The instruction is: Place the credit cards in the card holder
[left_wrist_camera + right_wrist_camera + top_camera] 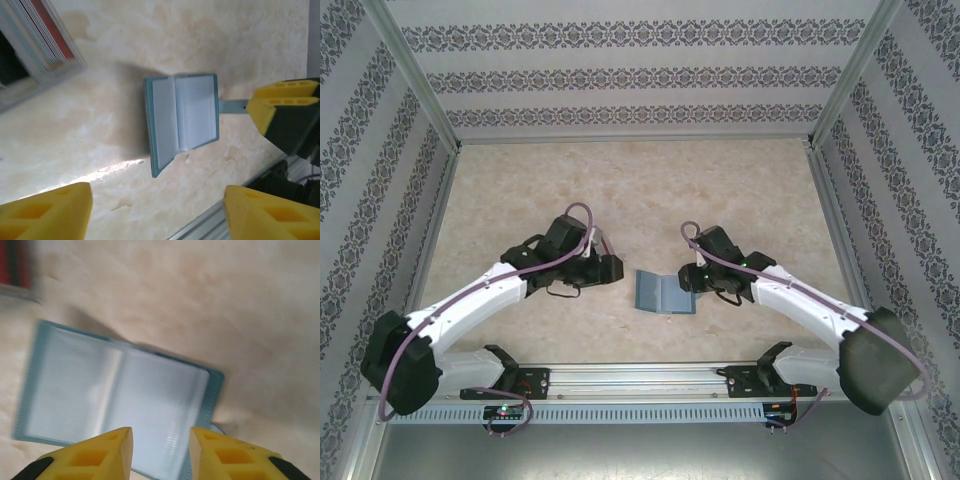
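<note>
— Since the card holder (665,292) is laid open on the table (620,180), lighter inside up, can it be judged ready for loading?

— It can; the clear sleeves are turned upward, presumably so that cards may be slid in from above, though the cover on its 9 o'clock side in the top view is seen tilted up a little. No card is seen in a sleeve, so the filling is taken as not begun

— Where are the credit cards (50,35) kept?

— They are stacked on edge in a clear tray (55,72), at 10 o'clock of the holder in the left wrist view and well apart from it; red, white and grey edges can be made out

— How is the holder placed relative to the grippers?

— In the top view it is flanked: the left gripper (614,268) is set near it at 10 o'clock, the right gripper (688,280) just beside it at 3 o'clock. The left jaws are spread wide and nothing is held. The right jaws are parted only narrowly, over the holder's edge by the snap tab (232,106); nothing is seen pinched between them, so the holder is judged free rather than gripped

— What is called for next?

— A card is to be fetched from the tray, most likely by the right gripper
</note>
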Robot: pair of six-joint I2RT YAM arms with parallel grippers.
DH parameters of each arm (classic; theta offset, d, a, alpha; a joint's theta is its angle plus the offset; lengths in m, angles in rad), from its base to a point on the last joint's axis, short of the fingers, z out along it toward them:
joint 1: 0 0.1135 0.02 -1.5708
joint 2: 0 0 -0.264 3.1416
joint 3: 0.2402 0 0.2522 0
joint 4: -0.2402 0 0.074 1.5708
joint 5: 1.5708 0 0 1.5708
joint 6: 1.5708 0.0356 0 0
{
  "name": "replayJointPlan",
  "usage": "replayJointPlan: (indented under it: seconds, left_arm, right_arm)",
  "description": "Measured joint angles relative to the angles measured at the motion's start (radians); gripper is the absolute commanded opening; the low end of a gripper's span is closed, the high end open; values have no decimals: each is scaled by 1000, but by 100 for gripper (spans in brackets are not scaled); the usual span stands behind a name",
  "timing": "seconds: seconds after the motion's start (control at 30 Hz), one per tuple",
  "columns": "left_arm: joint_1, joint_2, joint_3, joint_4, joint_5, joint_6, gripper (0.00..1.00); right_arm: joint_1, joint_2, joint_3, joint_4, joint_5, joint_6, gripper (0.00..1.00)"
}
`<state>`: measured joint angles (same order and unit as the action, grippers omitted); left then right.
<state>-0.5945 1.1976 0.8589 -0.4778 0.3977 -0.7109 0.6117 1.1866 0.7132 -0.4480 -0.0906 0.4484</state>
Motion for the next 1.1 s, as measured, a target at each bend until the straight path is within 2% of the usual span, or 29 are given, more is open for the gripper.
replayJointPlan:
  seconds: [0.07, 0.17, 0.27, 0.33, 0.43, 0.47, 0.57, 0.77, 1.1]
  left_arm:
    - [17, -29, 39, -55, -43, 18, 77]
    - [91, -54, 69, -122, -85, 40, 81]
    - [191, -54, 69, -182, -105, 55, 83]
    - [254, -55, 66, -208, -111, 57, 80]
    - [353, -54, 42, -212, -83, 57, 78]
    - [388, -53, 29, -212, -66, 56, 82]
    - [486, -50, -9, -213, -26, 44, 86]
    - [678, -16, -81, -200, 89, 2, 87]
    - [702, 21, -111, -138, 203, -23, 86]
  right_arm:
    - [20, -23, 22, 31, 0, -4, 39]
    - [48, -17, 51, 90, 0, -11, 40]
    - [77, 53, 112, 111, 1, -20, 41]
    - [107, 127, 174, 120, 9, -31, 42]
    - [164, 249, 281, 132, 35, -45, 49]
    - [181, 292, 321, 135, 44, -51, 50]
    - [218, 426, 447, 139, 66, -58, 51]
    - [269, 680, 687, 130, 73, -58, 53]
    - [288, 846, 844, 82, 26, -55, 53]
